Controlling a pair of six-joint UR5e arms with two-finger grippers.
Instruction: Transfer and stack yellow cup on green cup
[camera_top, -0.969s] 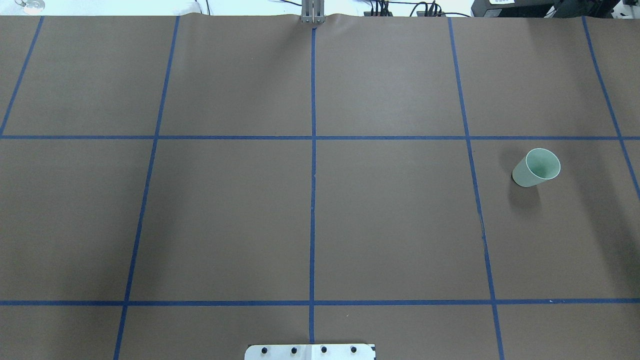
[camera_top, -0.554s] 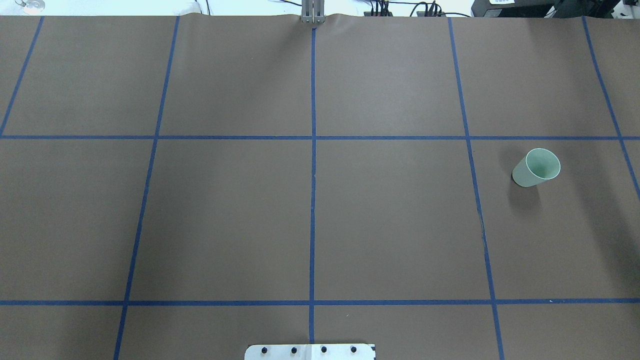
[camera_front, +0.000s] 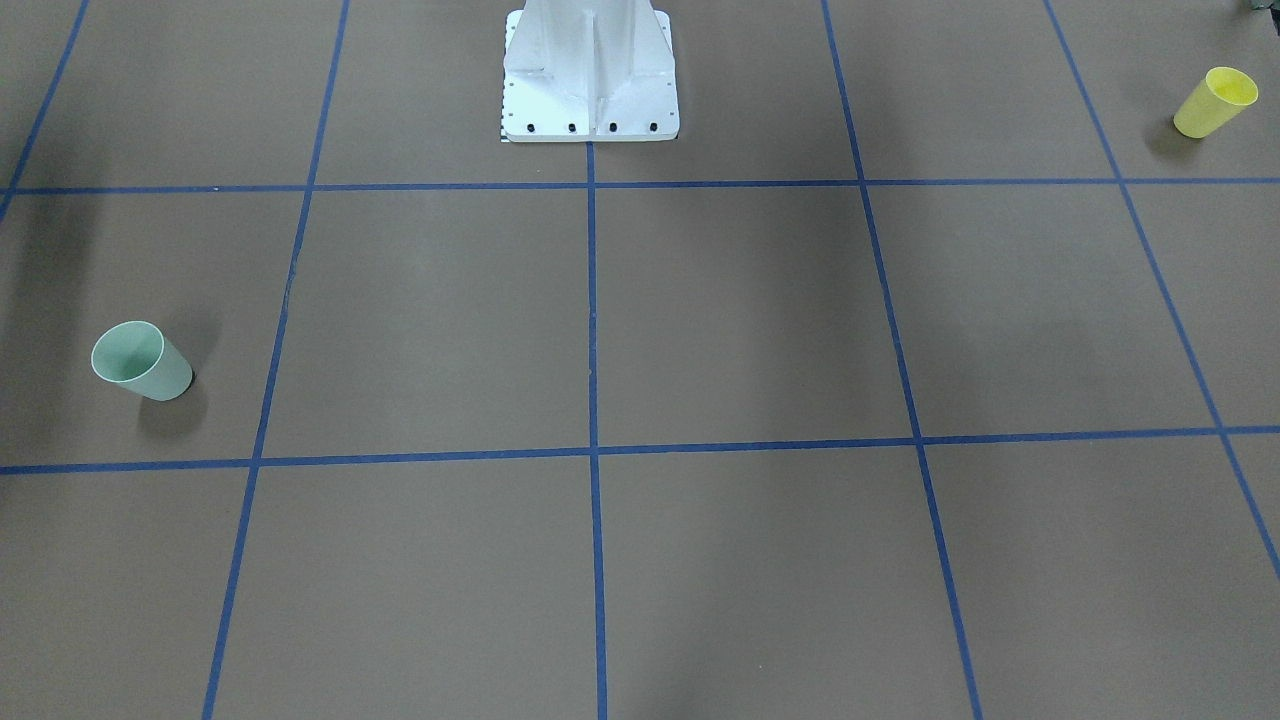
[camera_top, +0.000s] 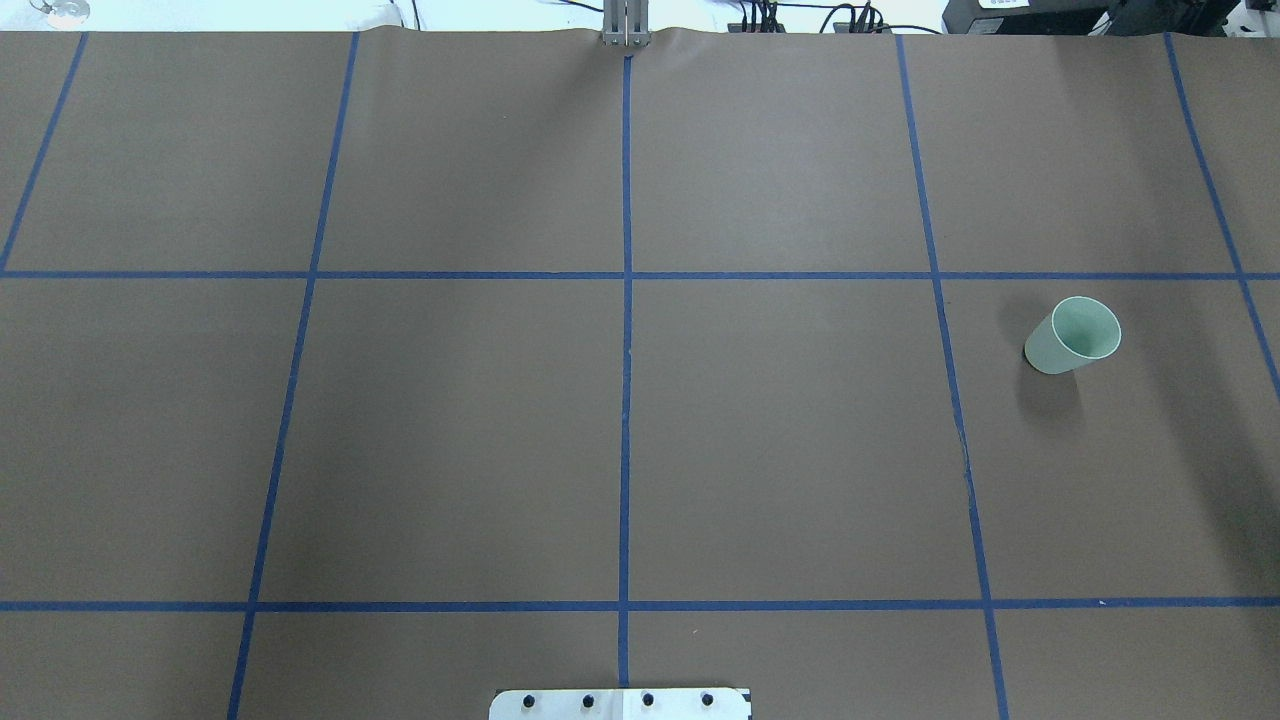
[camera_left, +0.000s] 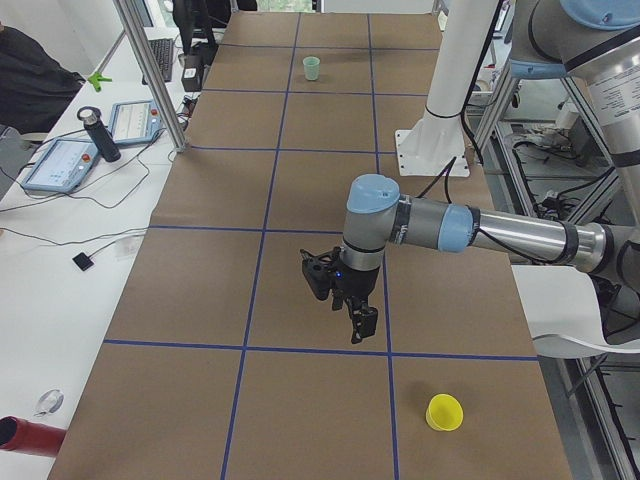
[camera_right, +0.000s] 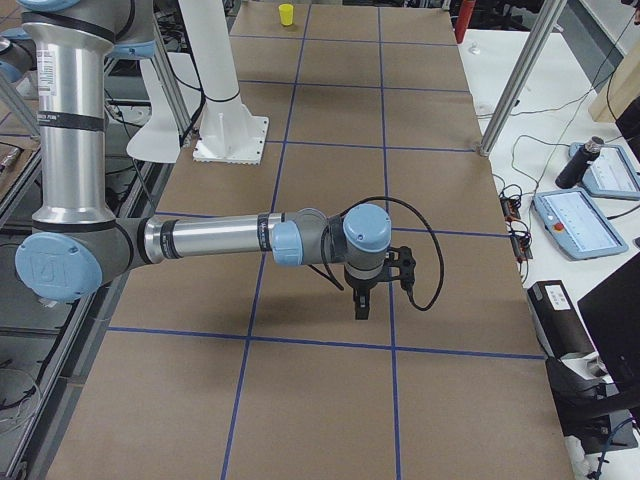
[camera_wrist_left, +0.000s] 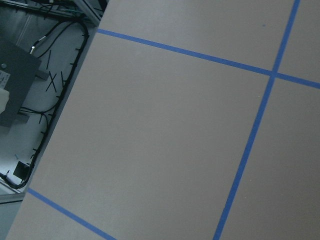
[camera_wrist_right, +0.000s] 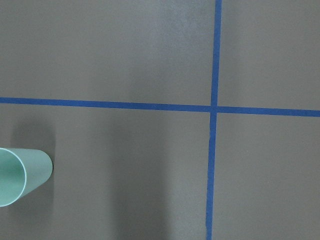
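Fingers (camera_left: 352, 312) on the left gripper (camera_left: 357, 330) and the right gripper (camera_right: 361, 308) are sitting wide open. The yellow cup (camera_front: 1214, 102) is standing far off the white pedestal's (camera_front: 590, 75) left, the green cup (camera_front: 140, 362) far right and forward. It's looking light, thin and slick, so I'd be pinching the upper wall gently. Both arms are reaching out well above the table, grippers pointing down.

No text, label, brand or number can be read on anything in these views
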